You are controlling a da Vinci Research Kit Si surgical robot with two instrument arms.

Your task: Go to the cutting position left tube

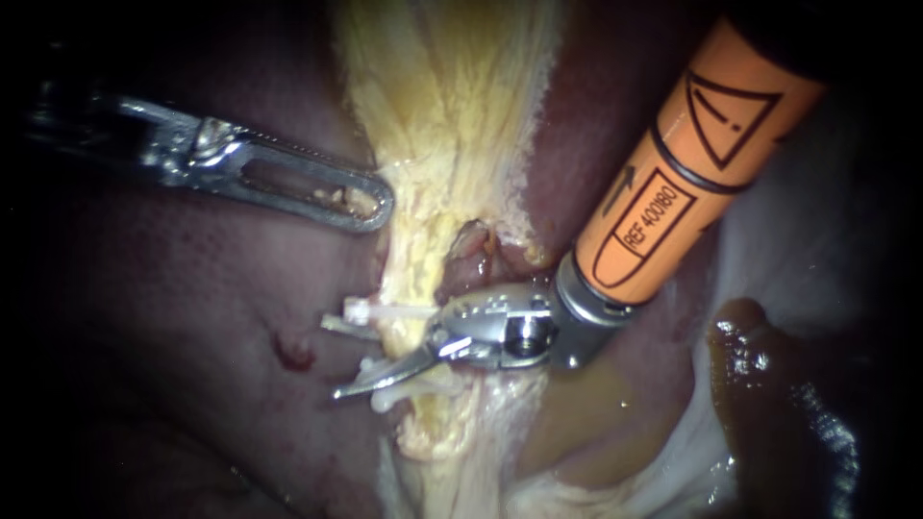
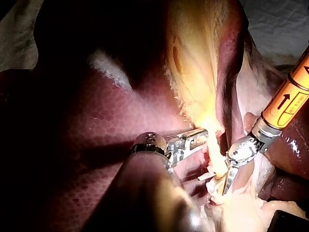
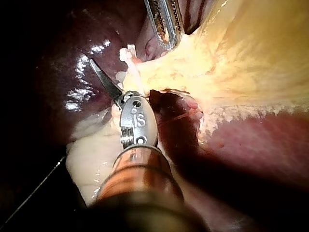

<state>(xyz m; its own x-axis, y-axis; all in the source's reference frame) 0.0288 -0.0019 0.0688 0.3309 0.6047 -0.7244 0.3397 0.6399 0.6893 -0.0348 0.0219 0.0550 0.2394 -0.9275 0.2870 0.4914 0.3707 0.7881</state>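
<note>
Surface: A dark red, glossy liver (image 1: 173, 336) is laid out across the field. It is crossed from top to bottom by a band of yellow fibrous tissue (image 1: 452, 115).
Room: A pale drape (image 2: 275, 24) beyond the organ is shown in the left wrist view alone.
Tube: A thin pale tube (image 3: 133, 72) is found at the left edge of the yellow band. It is marked by an upper white clip (image 1: 358, 309) and a lower white clip (image 1: 385, 396).
Right instrument (image 1: 346, 358): An orange-sleeved shaft is brought in from the upper right. Its blades are parted, with the tube lying between them, between the two clips.
Left instrument (image 1: 370, 204): Its slotted metal tip is set against the yellow band, above the clips. Whether anything is gripped cannot be told.
Seen only by endoscope: A small red nick (image 1: 293, 351) on the liver is shown.
Seen only from the right wrist: One dark blade is shown bare over the liver, while the other is hidden behind the tube.
In the way: Much of the left wrist view is blocked by the instrument's own dark shaft.
</note>
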